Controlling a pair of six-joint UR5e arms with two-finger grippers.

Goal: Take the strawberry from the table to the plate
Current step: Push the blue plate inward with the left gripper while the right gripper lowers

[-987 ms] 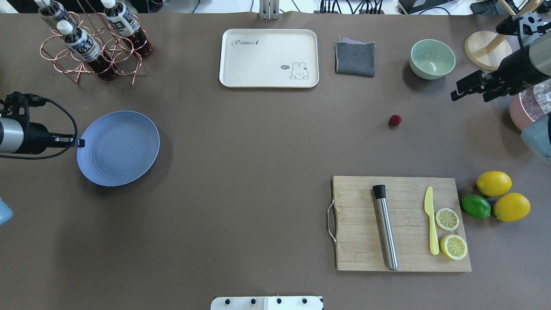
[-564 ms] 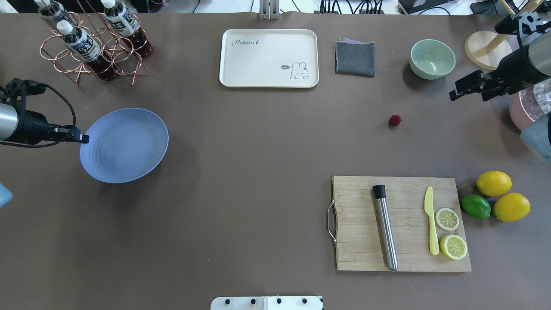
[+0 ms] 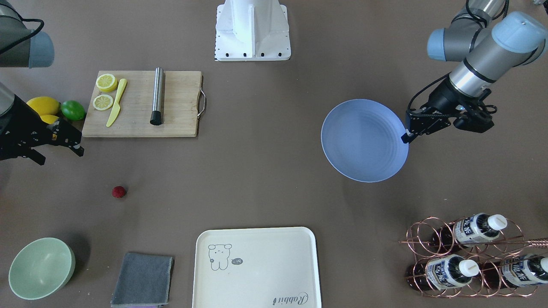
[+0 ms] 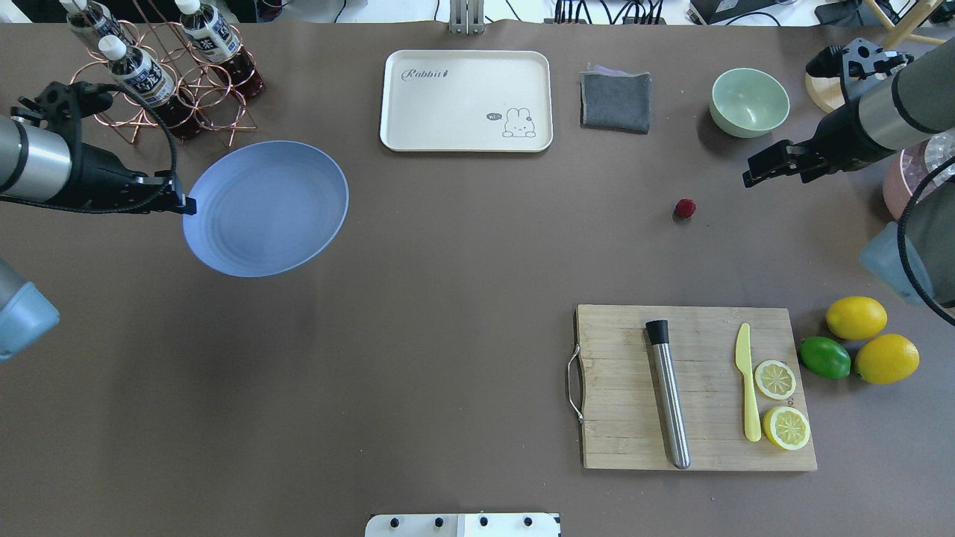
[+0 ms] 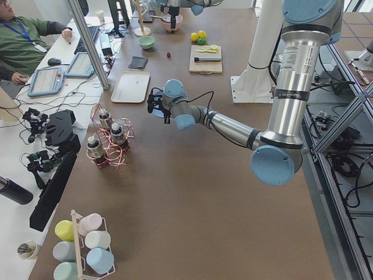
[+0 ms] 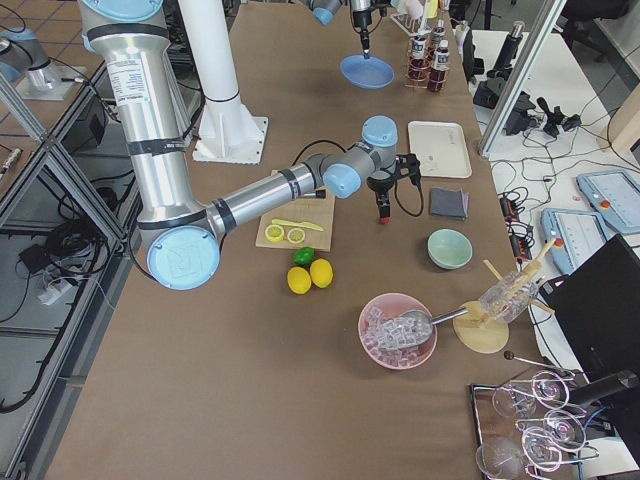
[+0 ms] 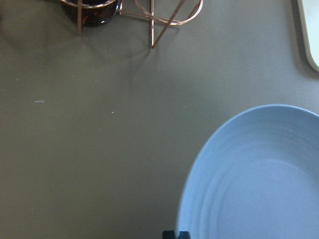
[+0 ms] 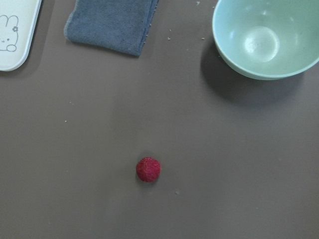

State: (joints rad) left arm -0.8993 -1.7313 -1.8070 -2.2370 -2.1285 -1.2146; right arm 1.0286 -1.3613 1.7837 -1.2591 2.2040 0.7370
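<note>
Noted strawberry (image 4: pixel 685 208) lying ungrasped on table (image 4: pixel 448 335), well apart from plate (image 4: pixel 268 209). Found plate held clear of table, rim pinched in left gripper (image 4: pixel 183 207). Found right gripper (image 3: pixel 60 155) spread, empty, near strawberry, not touching. Judged barely begun: grasp, carry, placing all outstanding

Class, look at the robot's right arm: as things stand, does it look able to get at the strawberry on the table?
Probably yes. The right gripper hangs open close to the strawberry, which lies alone on the table; the bowl and cloth sit beyond it, nothing between.
</note>
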